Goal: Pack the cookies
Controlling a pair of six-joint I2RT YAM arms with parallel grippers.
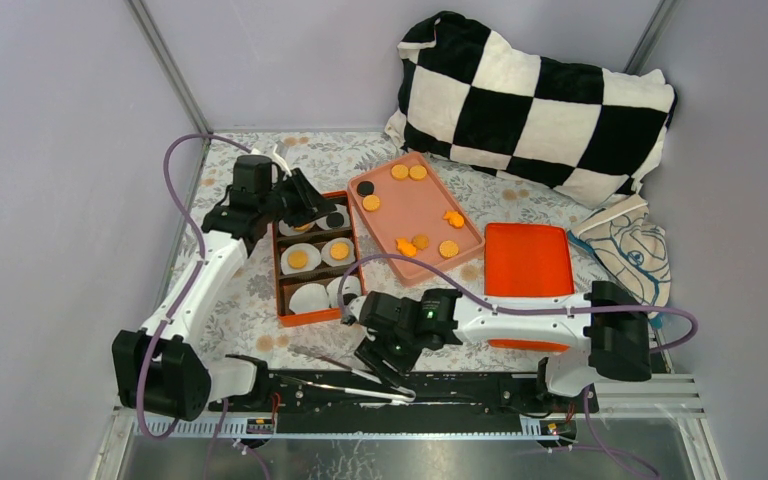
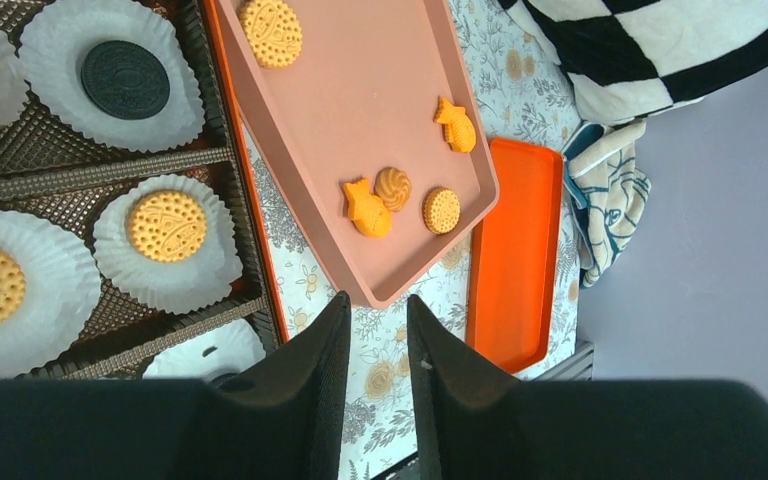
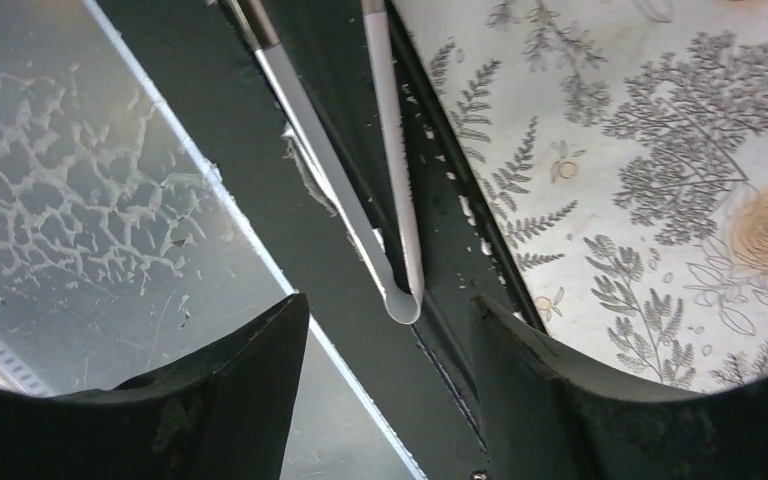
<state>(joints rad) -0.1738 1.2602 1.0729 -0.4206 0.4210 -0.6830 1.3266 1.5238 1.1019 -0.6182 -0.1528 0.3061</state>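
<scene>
The right gripper hangs open, its jaws standing either side of the bent end of the tongs without touching them. The tongs lie on the dark rail directly under the hand. The cookies sit well ahead of it on the pink tray, with others already in the box under the left gripper, which is slightly parted and empty. If the right gripper closes off-centre, it may catch only one blade, or nudge the tongs off the rail.
</scene>
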